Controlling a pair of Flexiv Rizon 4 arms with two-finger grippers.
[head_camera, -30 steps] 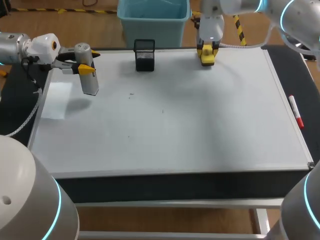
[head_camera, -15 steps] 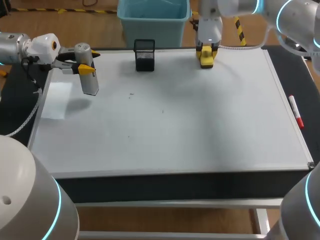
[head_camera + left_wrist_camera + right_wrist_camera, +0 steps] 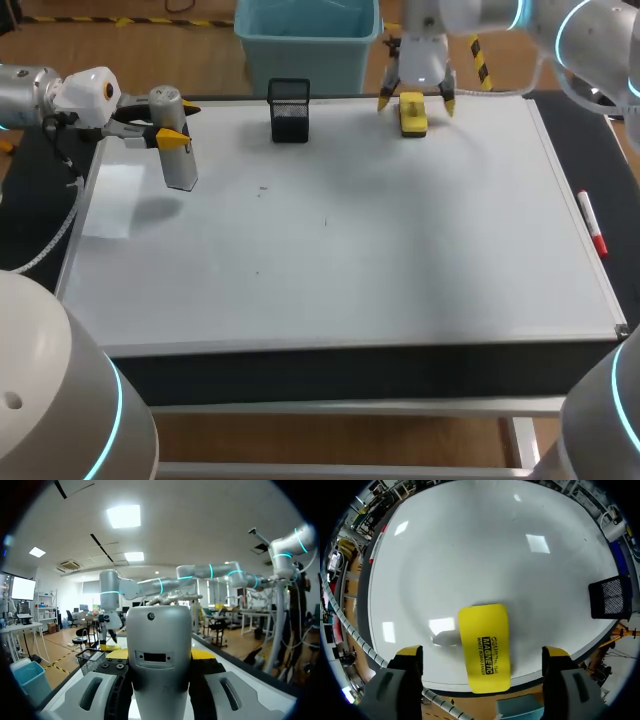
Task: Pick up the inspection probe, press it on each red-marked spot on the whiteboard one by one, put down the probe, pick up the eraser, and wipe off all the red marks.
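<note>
Whiteboard (image 3: pixel 400 260), eraser (image 3: pixel 412 113) under wide-open right hand (image 3: pixel 415 103)

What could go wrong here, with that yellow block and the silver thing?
The eraser lies right by the whiteboard's far edge, between the right gripper's open fingers; a nudge as that arm lifts might push it off.
The left gripper holds the probe above the whiteboard; if the grip slipped, it could drop and mark the surface.
</note>
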